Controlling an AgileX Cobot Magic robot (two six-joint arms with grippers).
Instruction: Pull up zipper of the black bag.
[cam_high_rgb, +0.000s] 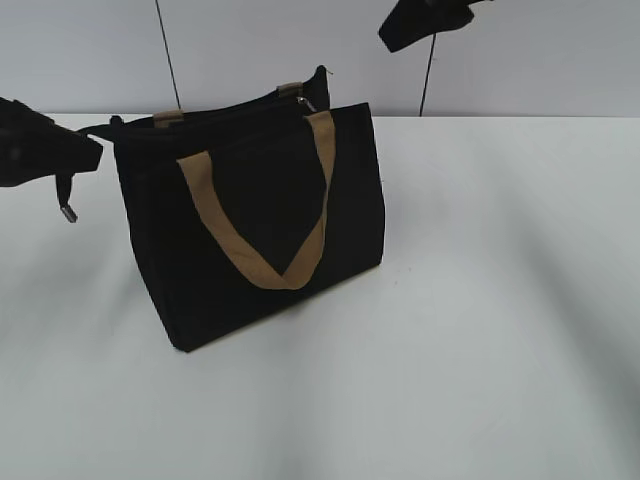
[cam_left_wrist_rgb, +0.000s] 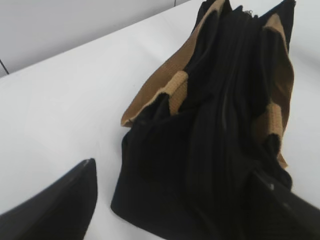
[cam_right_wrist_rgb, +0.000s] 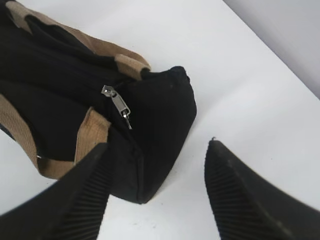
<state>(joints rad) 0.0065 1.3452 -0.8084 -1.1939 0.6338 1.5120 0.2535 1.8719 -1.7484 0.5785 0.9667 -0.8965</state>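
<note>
The black bag (cam_high_rgb: 250, 230) stands on the white table (cam_high_rgb: 480, 300), its tan handle hanging down the front. The zipper runs along its top edge, and the silvery pull tab (cam_high_rgb: 305, 103) lies at the bag's far right end. It shows clearly in the right wrist view (cam_right_wrist_rgb: 117, 104). My right gripper (cam_high_rgb: 425, 22) is open and high above the bag's right end; in its wrist view (cam_right_wrist_rgb: 156, 147) the bag's end (cam_right_wrist_rgb: 160, 115) lies below the fingers. My left gripper (cam_high_rgb: 60, 150) is open at the bag's left end, and the bag's corner (cam_left_wrist_rgb: 165, 195) lies between its fingers (cam_left_wrist_rgb: 175, 170).
A grey wall (cam_high_rgb: 520, 70) rises behind the table's far edge. White tabletop stretches to the front and right of the bag. A short dark strap with a metal tip (cam_high_rgb: 66, 205) hangs below the left gripper.
</note>
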